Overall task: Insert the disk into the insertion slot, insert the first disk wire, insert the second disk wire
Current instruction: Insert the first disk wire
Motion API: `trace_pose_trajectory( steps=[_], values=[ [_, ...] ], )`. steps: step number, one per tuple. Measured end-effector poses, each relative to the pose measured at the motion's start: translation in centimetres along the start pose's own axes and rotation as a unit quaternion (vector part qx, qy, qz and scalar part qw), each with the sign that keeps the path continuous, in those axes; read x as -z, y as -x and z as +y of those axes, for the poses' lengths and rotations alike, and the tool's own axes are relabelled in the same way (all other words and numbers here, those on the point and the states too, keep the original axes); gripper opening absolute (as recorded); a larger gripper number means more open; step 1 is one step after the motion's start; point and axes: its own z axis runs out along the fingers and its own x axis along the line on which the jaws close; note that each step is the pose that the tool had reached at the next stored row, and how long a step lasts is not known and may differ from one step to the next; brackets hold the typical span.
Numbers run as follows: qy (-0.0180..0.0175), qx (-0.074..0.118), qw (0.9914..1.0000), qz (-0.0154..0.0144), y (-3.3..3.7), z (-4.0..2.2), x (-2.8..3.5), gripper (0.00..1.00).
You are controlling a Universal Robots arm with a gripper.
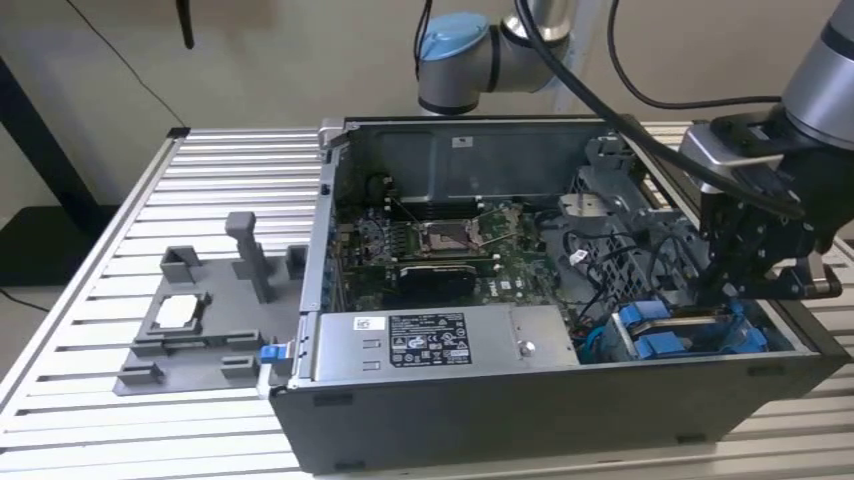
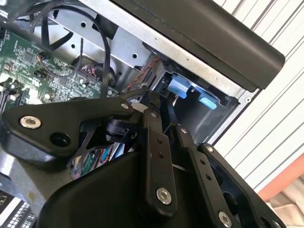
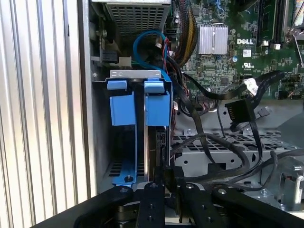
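**Setting.** The computer case [image 1: 534, 400] stands open on the slatted desk [image 1: 227, 180]. The gripper [image 3: 166, 175] is lowered into a corner of the case, in line with the insertion slot [image 3: 100, 137], a grey sheet-metal bay.

**Gripper state.** The fingers are drawn close together at the near end of the disk [image 3: 153, 142]. I judge them clamped on a disk wire's connector; the drive's edge runs straight up to the fingertips.

**Location of the disk.** It stands on edge inside the slot, extending straight ahead of the gripper. Most of its length is already between the bay walls. It appears to sit in the bay already, not held by the gripper, with the fingers clear of the walls.

**Appearance.** Seen edge-on, the disk is a thin dark-and-silver slab. Its bright blue carrier frame [image 3: 156, 102] shows at the end far from the gripper. The label face is hidden. A second blue carrier [image 3: 122, 102] stands in the compartment just beside it.

**Wires.** Loose black cables lie off to one side of the gripper, apart from the disk. One ends in a flat connector [image 3: 237, 114] that hangs free, as far as the first wrist view shows.
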Motion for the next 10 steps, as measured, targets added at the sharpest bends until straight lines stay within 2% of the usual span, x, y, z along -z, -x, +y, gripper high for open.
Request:
trace_pose_trajectory(
  steps=[10],
  values=[
    [0.0051, -0.001, 0.99999, 0.0004, -0.06, 0.04, -0.72, 0.19]
  ],
)
